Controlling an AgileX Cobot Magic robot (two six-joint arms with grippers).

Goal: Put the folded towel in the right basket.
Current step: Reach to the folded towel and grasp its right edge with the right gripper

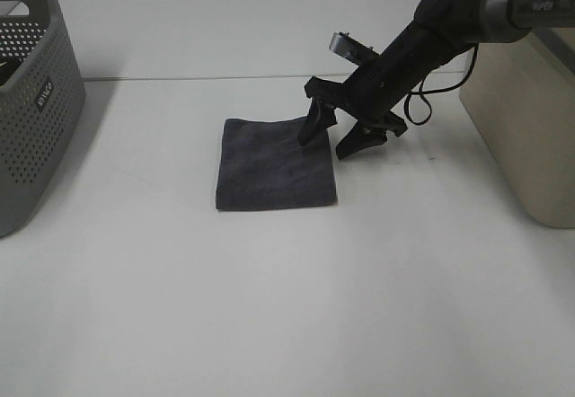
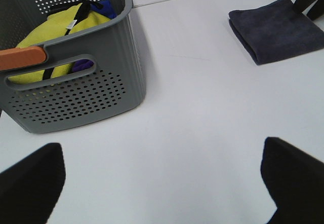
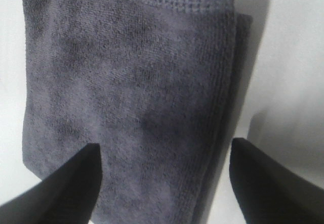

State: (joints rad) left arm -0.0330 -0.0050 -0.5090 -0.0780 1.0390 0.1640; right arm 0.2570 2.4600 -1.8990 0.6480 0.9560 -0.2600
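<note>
The folded dark grey towel (image 1: 274, 165) lies flat on the white table, near the middle. My right gripper (image 1: 327, 145) is open at the towel's far right corner, one finger over the towel and the other over the table beside its edge. The right wrist view shows the towel (image 3: 131, 92) close up between the open fingers of the right gripper (image 3: 167, 183). The right basket (image 1: 530, 127) is a beige bin at the right edge. My left gripper (image 2: 162, 193) is open and empty over bare table; the towel (image 2: 276, 29) shows far off in its view.
A grey perforated basket (image 1: 31, 101) stands at the left edge; the left wrist view shows it (image 2: 76, 92) holding yellow and blue cloth items. The table's back edge runs behind the towel.
</note>
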